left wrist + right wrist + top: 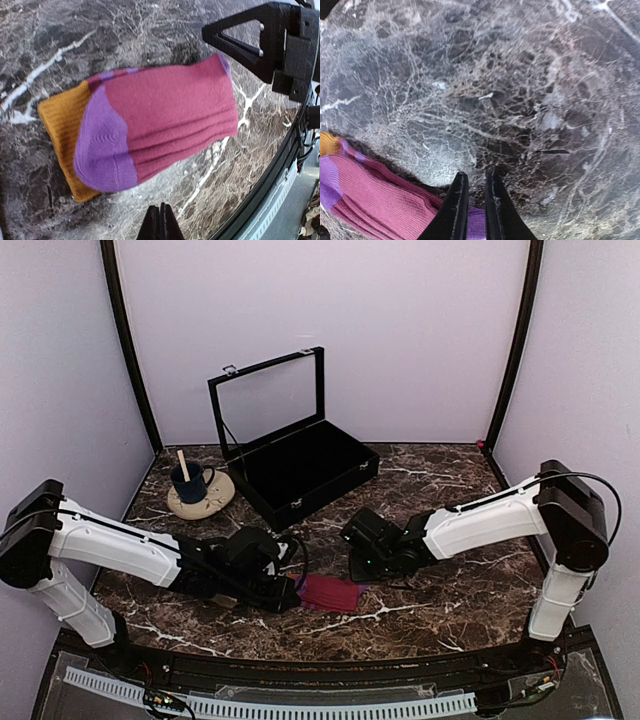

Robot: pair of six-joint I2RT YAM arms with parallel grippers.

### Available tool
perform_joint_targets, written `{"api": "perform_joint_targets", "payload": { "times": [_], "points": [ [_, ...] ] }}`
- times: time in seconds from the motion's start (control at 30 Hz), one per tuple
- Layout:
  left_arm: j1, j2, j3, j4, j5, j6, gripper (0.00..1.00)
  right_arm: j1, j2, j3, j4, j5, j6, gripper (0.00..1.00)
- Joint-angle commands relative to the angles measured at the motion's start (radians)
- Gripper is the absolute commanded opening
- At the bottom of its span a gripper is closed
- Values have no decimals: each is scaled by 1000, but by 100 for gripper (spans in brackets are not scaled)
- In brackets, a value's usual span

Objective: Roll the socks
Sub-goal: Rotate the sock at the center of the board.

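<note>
The socks (330,593) lie flat on the marble table between my two grippers. In the left wrist view the top sock (165,115) is magenta with a purple heel, and a mustard-orange piece (62,130) shows under its left end. My left gripper (160,222) is shut and empty, just off the sock's near edge. My right gripper (475,182) is at the sock's purple corner (476,225). Its jaws stand a narrow gap apart with that corner between them. The right gripper (260,45) also shows in the left wrist view, over the same corner.
A black case (300,465) with its glass lid raised stands at the back. Left of it is a beige saucer (200,495) with a dark blue cup (188,480). The table's front rail (300,660) runs close in front of the socks.
</note>
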Motion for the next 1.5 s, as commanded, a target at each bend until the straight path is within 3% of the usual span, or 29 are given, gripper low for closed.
{"api": "perform_joint_targets", "payload": {
  "times": [0.0,0.53,1.07,1.47],
  "points": [
    [-35,-33,-28,-42,14,-11,0,-8,18,-1,35,-42,-2,13],
    [-54,148,-49,-91,-37,-81,0,43,-10,-87,38,-71,73,12],
    [-27,161,-40,-169,-155,-37,0,186,-69,-141,1,-47,233,12],
    [47,122,-96,-82,-147,83,0,304,-6,-80,12,-74,296,12]
  ]
}}
